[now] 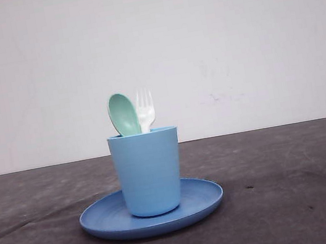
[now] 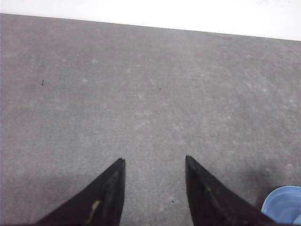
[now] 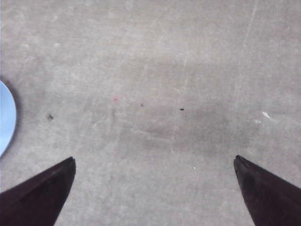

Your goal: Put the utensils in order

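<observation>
in the centre of the front view, a light blue cup (image 1: 148, 172) stood upright on a round blue plate (image 1: 198, 203), which lay flat on the dark grey table (image 1: 299, 187). both utensils stood inside the cup with their working ends up and their handles hidden below the rim. the mint-green spoon (image 1: 124, 114) leaned a little toward the left of the frame, its long axis near vertical, its oval bowl pointing up. just beside it, to the right, the white fork (image 1: 144, 109) stood almost straight, its four tines pointing up; the two looked to touch or nearly touch where they met the rim. in the left wrist view, the left gripper (image 2: 154, 161) hung over bare table with its dark fingers apart and nothing between them, an edge of the plate at the lower right corner. in the right wrist view, the right gripper (image 3: 154, 159) was spread wide over bare table, also empty, with a sliver of the plate at the left edge.
</observation>
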Controlling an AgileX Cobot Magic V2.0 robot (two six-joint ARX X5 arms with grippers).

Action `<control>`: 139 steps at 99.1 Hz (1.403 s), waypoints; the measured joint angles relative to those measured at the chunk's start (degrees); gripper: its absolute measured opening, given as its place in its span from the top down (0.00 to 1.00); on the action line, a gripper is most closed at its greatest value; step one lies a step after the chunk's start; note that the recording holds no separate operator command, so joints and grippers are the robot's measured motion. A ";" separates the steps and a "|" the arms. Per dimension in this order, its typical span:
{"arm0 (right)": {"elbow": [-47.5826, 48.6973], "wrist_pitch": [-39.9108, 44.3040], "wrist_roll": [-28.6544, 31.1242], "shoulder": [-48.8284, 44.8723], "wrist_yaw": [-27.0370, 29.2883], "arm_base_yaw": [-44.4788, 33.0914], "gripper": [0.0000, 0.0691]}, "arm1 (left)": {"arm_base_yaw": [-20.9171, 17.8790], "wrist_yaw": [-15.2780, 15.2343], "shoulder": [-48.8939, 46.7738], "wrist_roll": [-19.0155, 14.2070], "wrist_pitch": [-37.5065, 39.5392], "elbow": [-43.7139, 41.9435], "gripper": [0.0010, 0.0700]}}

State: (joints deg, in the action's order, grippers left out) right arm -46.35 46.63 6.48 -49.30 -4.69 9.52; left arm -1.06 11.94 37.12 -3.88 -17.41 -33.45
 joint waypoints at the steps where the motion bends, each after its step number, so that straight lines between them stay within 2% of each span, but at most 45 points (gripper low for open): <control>1: 0.00 0.02 0.00 0.00 0.02 0.00 0.02 | 0.00 0.00 0.00 0.02 0.00 0.00 0.68; 18: 0.00 0.39 0.00 -0.02 0.15 0.02 0.02 | 0.00 0.00 0.00 0.02 0.00 0.00 0.68; 22: 0.00 0.39 0.02 -0.02 0.15 0.02 0.05 | 0.00 0.00 0.00 0.04 -0.02 0.00 0.69; 26: 0.00 0.46 0.02 -0.02 0.15 0.02 0.17 | 0.00 0.00 0.00 0.04 -0.07 0.00 0.75; 33: 0.00 0.79 0.02 -0.02 0.17 0.00 0.47 | 0.00 0.00 0.00 0.02 -0.26 0.00 0.91; 41: 0.00 0.72 0.00 -0.02 0.17 0.02 0.80 | 0.00 0.00 0.00 0.02 -0.37 0.00 0.97; 45: 0.00 0.68 0.00 -0.02 0.17 0.02 0.89 | 0.00 0.00 0.00 0.02 -0.42 0.00 0.98; 50: 0.00 0.70 0.00 -0.02 0.17 0.02 0.95 | 0.00 0.00 0.00 0.02 -0.66 0.00 0.99; 63: 0.00 0.61 0.00 -0.02 0.17 0.02 0.99 | 0.00 0.00 0.00 0.02 -1.22 0.00 0.99; 112: 0.00 -6.01 0.00 -0.02 0.17 0.02 0.99 | 0.00 -0.04 -0.02 0.07 -1.18 0.00 1.00; 118: 0.00 -7.04 0.00 0.00 0.15 0.02 0.99 | 0.09 -1.86 -0.48 0.39 -1.68 0.00 1.00; 130: 0.00 -8.90 0.00 -0.02 0.17 0.00 0.99 | 0.07 -8.81 -6.71 0.87 -3.32 3.28 1.00; 139: 0.00 -10.32 0.00 -0.02 0.17 0.02 0.99 | 0.04 -10.67 -13.20 0.90 -3.10 8.07 1.00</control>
State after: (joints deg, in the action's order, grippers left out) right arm -46.35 36.32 6.48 -49.32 -4.51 9.54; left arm -1.02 1.28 23.92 -2.98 -20.51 -25.39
